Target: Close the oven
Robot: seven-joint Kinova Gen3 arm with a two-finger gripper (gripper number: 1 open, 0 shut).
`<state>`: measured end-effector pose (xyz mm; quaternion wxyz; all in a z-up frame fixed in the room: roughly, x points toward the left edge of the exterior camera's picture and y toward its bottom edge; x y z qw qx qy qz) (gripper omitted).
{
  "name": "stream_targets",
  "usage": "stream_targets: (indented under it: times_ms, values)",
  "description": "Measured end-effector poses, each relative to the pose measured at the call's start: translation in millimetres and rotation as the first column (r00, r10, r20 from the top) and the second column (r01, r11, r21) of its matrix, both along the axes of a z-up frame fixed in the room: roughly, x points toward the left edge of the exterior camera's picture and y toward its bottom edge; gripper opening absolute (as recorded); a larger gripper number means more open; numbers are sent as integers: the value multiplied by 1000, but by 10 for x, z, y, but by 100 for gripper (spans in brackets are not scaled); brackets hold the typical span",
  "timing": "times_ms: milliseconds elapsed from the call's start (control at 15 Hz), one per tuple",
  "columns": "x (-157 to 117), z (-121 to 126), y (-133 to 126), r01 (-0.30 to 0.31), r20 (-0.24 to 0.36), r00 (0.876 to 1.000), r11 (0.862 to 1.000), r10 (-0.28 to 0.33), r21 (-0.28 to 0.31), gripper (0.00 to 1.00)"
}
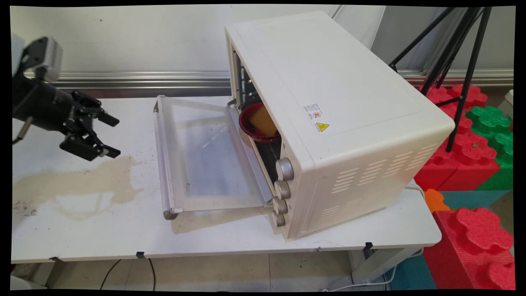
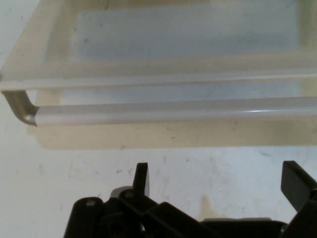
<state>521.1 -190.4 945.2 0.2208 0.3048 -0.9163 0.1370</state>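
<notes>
A cream toaster oven (image 1: 341, 102) stands on the white table (image 1: 102, 230), and its glass door (image 1: 205, 156) hangs open, lying flat toward the left. Inside sits a dark red bowl (image 1: 257, 131) holding a yellow-orange item (image 1: 263, 120). My gripper (image 1: 110, 136) hovers at the far left above the table, open and empty, its fingers pointing toward the door's handle (image 1: 159, 156). In the hand view the silver handle bar (image 2: 168, 111) runs across just ahead of my gripper (image 2: 220, 183), well apart from both fingertips (image 2: 297, 181).
A brownish stain (image 1: 82, 176) spreads on the table below my gripper. Oven knobs (image 1: 283, 169) line the front right edge. A black tripod (image 1: 456, 61) and red and green foam blocks (image 1: 468, 139) stand off the table's right end.
</notes>
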Motion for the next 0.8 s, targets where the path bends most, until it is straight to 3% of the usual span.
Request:
stream_targets:
  times_ms: [333,800]
  values:
    - [101,-393,-168,-10,44,999,1000,9,19,100]
    - [58,-872,-376,-3,60,998,1000,1,29,100]
